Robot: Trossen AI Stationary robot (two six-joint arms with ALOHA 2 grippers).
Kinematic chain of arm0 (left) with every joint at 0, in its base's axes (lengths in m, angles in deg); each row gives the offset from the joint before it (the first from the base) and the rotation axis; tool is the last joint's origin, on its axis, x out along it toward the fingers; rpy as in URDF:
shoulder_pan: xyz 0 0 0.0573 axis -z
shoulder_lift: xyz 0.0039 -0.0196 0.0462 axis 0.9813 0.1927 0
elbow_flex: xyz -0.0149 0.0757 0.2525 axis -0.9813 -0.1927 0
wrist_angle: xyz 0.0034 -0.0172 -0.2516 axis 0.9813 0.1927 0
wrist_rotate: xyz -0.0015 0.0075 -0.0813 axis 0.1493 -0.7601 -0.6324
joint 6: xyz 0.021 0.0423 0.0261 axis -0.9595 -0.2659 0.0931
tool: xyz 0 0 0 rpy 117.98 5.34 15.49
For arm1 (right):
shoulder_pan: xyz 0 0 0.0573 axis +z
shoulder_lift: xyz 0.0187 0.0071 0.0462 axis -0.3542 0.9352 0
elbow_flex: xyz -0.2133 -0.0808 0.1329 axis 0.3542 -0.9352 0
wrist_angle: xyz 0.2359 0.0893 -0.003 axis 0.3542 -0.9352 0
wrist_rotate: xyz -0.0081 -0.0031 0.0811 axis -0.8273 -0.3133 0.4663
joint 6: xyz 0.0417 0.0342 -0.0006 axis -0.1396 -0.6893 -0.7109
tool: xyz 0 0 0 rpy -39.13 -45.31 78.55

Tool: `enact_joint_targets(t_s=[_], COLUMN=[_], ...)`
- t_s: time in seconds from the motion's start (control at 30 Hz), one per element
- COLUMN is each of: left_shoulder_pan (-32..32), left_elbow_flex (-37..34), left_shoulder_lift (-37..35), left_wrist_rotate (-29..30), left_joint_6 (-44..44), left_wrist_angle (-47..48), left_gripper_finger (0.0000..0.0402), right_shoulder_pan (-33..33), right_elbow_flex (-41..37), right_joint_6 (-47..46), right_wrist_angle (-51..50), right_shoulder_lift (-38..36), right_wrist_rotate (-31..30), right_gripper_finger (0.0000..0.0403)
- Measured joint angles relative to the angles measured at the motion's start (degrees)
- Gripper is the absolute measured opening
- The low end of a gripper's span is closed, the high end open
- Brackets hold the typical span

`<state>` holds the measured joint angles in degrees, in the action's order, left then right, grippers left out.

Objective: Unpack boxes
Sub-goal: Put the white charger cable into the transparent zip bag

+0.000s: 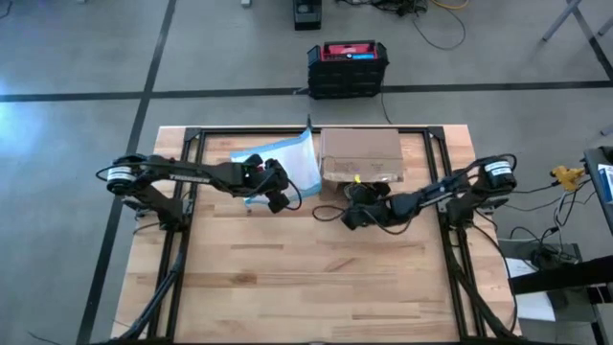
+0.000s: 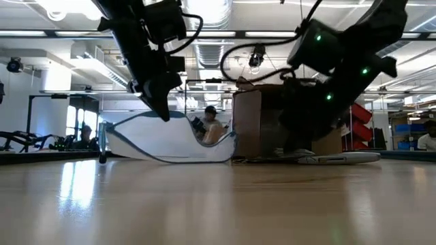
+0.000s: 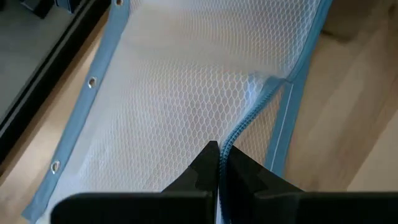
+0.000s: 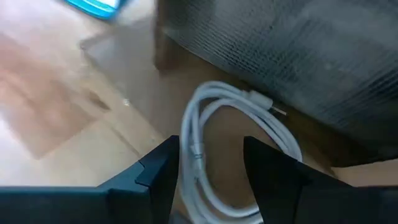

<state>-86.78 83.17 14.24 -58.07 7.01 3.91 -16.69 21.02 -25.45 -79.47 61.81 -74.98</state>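
Left pincer [image 3: 217, 163]: fingers pressed together on the blue zipper edge of the mesh pouch [image 3: 186, 93], which spreads ahead of it on the counter [image 1: 306, 278], one end curling upward in the low view. Right pincer [image 4: 208, 162]: fingers spread, poised over a coiled white cable [image 4: 230, 143] directly ahead of the tips; whether the cable lies on a flap or inside the box is unclear. The cardboard box [image 1: 360, 155] stands immediately beyond the right pincer, near the far edge of the counter, with the pouch touching or just beside its flank. A black-and-red case [image 1: 347, 67] sits on the floor, well apart from both pincers.

Handling, as judged: the box is probably light and fairly stiff, its taped strips slick; a flap edge or bare wall edge offers the surest purchase. The cable is limp and best pinched across the bundled loops.
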Motion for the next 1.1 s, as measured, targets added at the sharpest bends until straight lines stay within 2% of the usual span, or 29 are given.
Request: enact_joint_targets(t_s=[0.1,0.2,0.4,0.63,0.83,1.03,1.1], left_shoulder_pan=[0.0,0.0,-0.1,-0.1,-0.3,-0.3,-0.2], left_elbow_flex=[0.0,0.0,0.0,0.0,0.0,0.0,0.0], left_shoulder_lift=[0.5,0.2,-0.8,-1.1,-1.5,-2.0,-2.3], left_wrist_rotate=[0.0,0.0,0.0,-0.7,-9.9,-15.2,-17.4], left_joint_6=[-0.2,-0.5,-1.6,-1.7,-4.9,-5.6,-5.1], left_wrist_angle=[-0.5,-0.8,-1.3,-1.3,-3.0,-3.0,-2.3], left_gripper_finger=[0.0,0.0,0.0,0.0,0.0,0.0,0.0], right_shoulder_pan=[-2.1,-3.5,-3.6,-2.0,3.0,6.8,6.8], right_elbow_flex=[0.0,0.4,1.4,3.9,6.4,7.9,9.2], right_joint_6=[-2.4,-2.7,0.2,6.0,11.3,18.6,19.7], right_wrist_angle=[1.3,3.3,2.8,2.5,3.7,19.6,22.2], right_shoulder_lift=[2.3,4.0,3.4,-1.1,-3.1,0.5,3.2], right_wrist_rotate=[2.0,5.1,7.1,7.5,8.4,18.2,19.7], right_gripper_finger=[0.0151,0.0123,0.0019,0.0009,0.0006,0.0005,0.0005])
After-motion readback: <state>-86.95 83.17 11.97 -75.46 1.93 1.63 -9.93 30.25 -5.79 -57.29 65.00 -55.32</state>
